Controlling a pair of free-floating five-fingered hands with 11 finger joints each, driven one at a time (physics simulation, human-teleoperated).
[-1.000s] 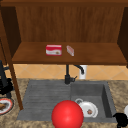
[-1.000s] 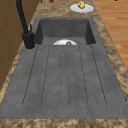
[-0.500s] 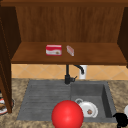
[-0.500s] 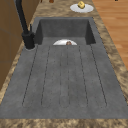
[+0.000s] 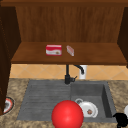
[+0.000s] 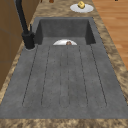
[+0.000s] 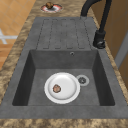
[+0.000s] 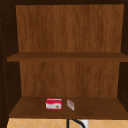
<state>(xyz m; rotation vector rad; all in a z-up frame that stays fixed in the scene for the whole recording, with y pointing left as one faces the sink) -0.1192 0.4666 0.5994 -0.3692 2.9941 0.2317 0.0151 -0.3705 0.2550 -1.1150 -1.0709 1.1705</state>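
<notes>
Right hand sits low at the front R corner of the sink, over the stone counter. Can't tell whether it's spread or closed; it reads as a dark shape w/ nothing clearly held.

Nearest thing: the white counter plate, just beside the hand at approx 1 o'clock, only its edge in frame. From the left side cam that same plate lies flat on the counter past the basin w/ a yellow food piece on it.

At 10 o'clock from the hand, inside the basin, a 2nd white plate lies flat w/ a small brown bit on it, the drain just beside its rim.

At 9 o'clock, a big red ball at the sink's front edge. Black faucet up at 11, behind the sink.

My read on doing this well:
- Come at the counter plate from its near rim and keep it level, since the yellow piece looks loose and could roll off.
- Stay clear of the basin wall, which is close on the L.

Further out: a red-rimmed plate on the far L counter. The shelf at 12 carries a red-white box and a small pack, near each other, not touching.
</notes>
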